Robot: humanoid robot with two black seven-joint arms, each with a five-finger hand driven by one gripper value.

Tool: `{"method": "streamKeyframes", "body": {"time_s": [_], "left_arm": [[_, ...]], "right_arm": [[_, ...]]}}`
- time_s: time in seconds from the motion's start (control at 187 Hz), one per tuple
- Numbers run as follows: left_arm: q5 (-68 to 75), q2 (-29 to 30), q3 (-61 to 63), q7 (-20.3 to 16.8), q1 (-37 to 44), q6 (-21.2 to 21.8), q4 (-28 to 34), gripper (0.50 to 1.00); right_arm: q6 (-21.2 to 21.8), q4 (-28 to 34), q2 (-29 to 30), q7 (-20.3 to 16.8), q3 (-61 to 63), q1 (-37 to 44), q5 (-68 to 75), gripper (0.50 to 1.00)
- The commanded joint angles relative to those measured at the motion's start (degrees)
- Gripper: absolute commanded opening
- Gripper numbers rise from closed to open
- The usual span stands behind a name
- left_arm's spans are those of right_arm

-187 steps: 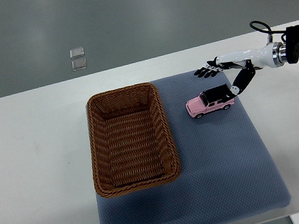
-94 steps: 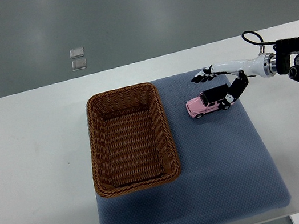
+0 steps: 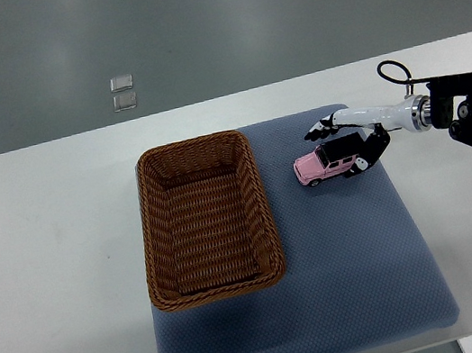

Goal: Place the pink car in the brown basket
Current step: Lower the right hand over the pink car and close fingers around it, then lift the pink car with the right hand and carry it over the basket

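The pink car [image 3: 315, 167], with a black roof, stands on the blue-grey mat just right of the brown wicker basket [image 3: 264, 199], which has nothing in it. My right hand [image 3: 337, 148] reaches in from the right edge and sits over the car's rear end. Its black fingers [image 3: 319, 131] are spread just behind the roof and the thumb [image 3: 363, 160] is down at the car's back corner. The hand brackets the car without a closed grip. The left arm is out of sight.
A blue-grey mat [image 3: 351, 257] covers the middle of the white table [image 3: 59, 262], with the basket on its left part. Two small clear squares [image 3: 123, 93] lie on the floor beyond the table. The table's front edge runs along the bottom of the picture.
My right hand has moved down towards the car, and its thumb has swung in against the car's rear. The car and basket have not moved.
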Motion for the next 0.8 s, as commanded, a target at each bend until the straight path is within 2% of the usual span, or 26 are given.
{"method": "streamKeyframes", "body": {"time_s": [0.0, 0.101, 0.251, 0.363, 0.523, 0.603, 0.795], "left_arm": [[0.0, 0.0, 0.0, 0.1, 0.0, 0.0, 0.0, 1.0], [0.0, 0.0, -0.1, 0.0, 0.0, 0.0, 0.0, 1.0], [0.0, 0.0, -0.1, 0.1, 0.0, 0.0, 0.0, 1.0], [0.0, 0.0, -0.1, 0.0, 0.0, 0.0, 0.0, 1.0], [0.0, 0.0, 0.0, 0.0, 0.0, 0.0, 0.0, 1.0], [0.0, 0.0, 0.0, 0.1, 0.0, 0.0, 0.0, 1.0], [0.0, 0.0, -0.1, 0.0, 0.0, 0.0, 0.0, 1.0]], "right_arm": [[-0.1, 0.0, 0.0, 0.0, 0.0, 0.0, 0.0, 0.738], [-0.4, 0.0, 0.0, 0.0, -0.1, 0.0, 0.0, 0.656], [-0.5, 0.0, -0.1, 0.1, -0.6, 0.0, 0.0, 0.588], [-0.5, -0.1, -0.4, 1.2, -0.5, 0.2, 0.0, 0.5], [-0.4, -0.4, -1.1, 1.9, 0.7, 1.1, 1.1, 0.5], [-0.1, -0.5, -1.2, 3.4, 0.7, 2.8, 1.1, 0.5], [0.0, -0.5, -1.4, 3.4, 0.7, 5.3, 1.1, 0.5]]}}
